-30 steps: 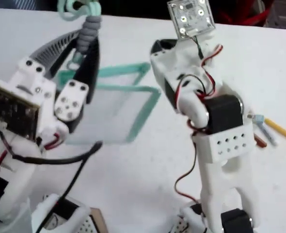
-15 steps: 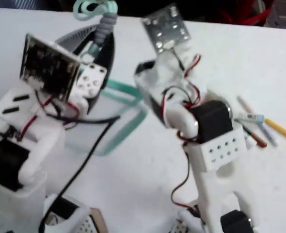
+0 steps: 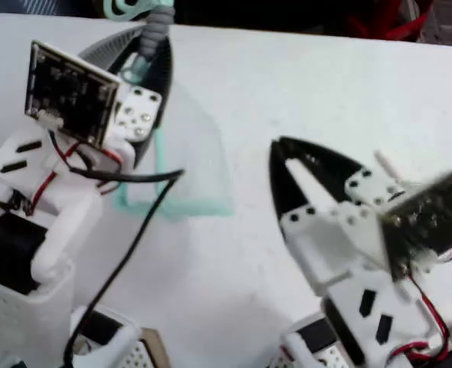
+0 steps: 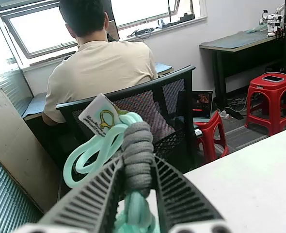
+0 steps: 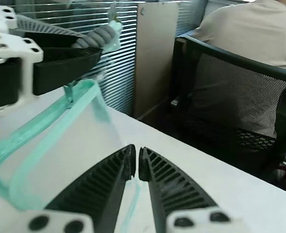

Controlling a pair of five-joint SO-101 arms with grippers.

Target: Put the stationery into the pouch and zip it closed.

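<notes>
My left gripper (image 3: 154, 40) is shut on the grey cord pull (image 4: 137, 154) of the pouch, with a teal loop (image 4: 90, 151) and a paper tag (image 4: 101, 117) beside it. The translucent pouch (image 3: 181, 165) with its teal edge (image 5: 34, 127) hangs from that cord down to the white table. My right gripper (image 3: 276, 150) is shut and holds nothing, a short way to the right of the pouch. In the right wrist view its tips (image 5: 135, 158) point at the pouch's side, with the left gripper (image 5: 60, 54) above. One end of a stick of stationery (image 3: 382, 162) peeks out behind the right arm.
Both arm bases stand at the table's near edge, with a black cable (image 3: 138, 230) trailing from the left arm. A small box (image 3: 143, 349) lies at the front between them. The white table (image 3: 302, 84) stretches behind the right gripper.
The right arm has pulled back from the pouch to the near right and now covers most of the stationery. The left arm has turned, and the pouch swung left beneath it.
</notes>
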